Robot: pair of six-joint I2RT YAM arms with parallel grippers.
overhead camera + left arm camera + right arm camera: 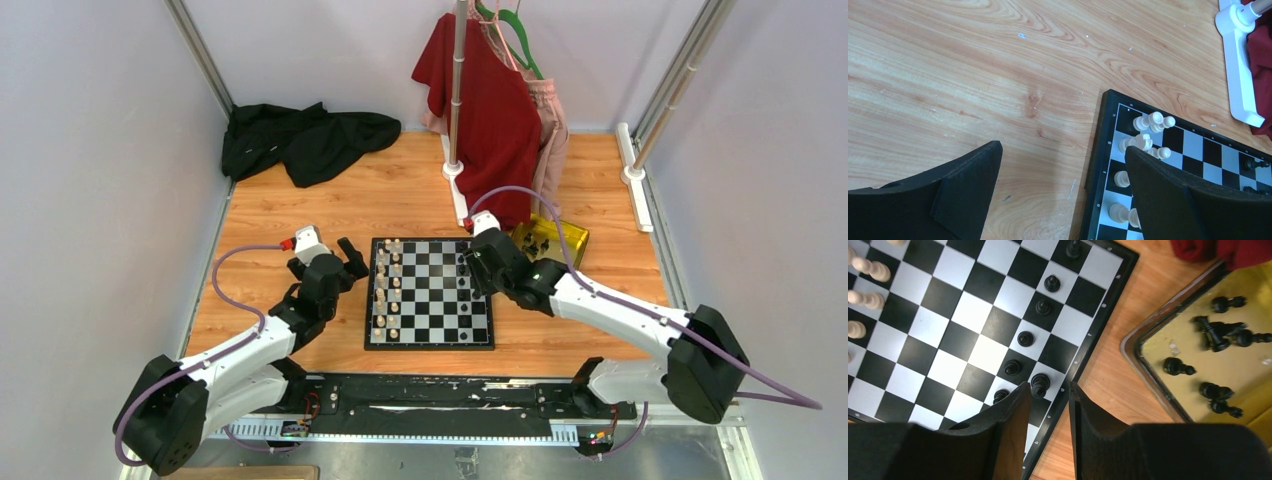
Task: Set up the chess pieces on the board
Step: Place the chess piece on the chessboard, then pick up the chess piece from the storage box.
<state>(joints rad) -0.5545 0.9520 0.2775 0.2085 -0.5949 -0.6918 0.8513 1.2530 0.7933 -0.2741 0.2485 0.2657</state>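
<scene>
**Hidden or unclear:** in the overhead view the right arm covers part of the gold tray (572, 238). The chess pieces (392, 300) are too small there to tell by type. In each wrist view the dark fingers cut off the nearest squares of the board (430, 292).

**Materials and shapes:** the board is flat and square, with glossy black-and-white checks inside a black border. It lies on the wood-grain worktop (300, 200). Cream-white pieces (388, 270) stand in the two files at its left edge. Black pieces (1025, 338) stand in a line near its right edge. The tray is shiny yellow-gold with a raised rim and sits just beside the board's far right corner. Toppled black pieces (1215, 332) lie on their sides in it.

**Pose:** the left end effector (1062, 150) hovers over bare wood just beside the board's left edge, its fingers spread wide and grasping nothing. The right end effector (1048, 387) reaches low over the board's right edge, its fingers parted and released. A standing black piece (1039, 385) is just beyond its fingertips.
</scene>
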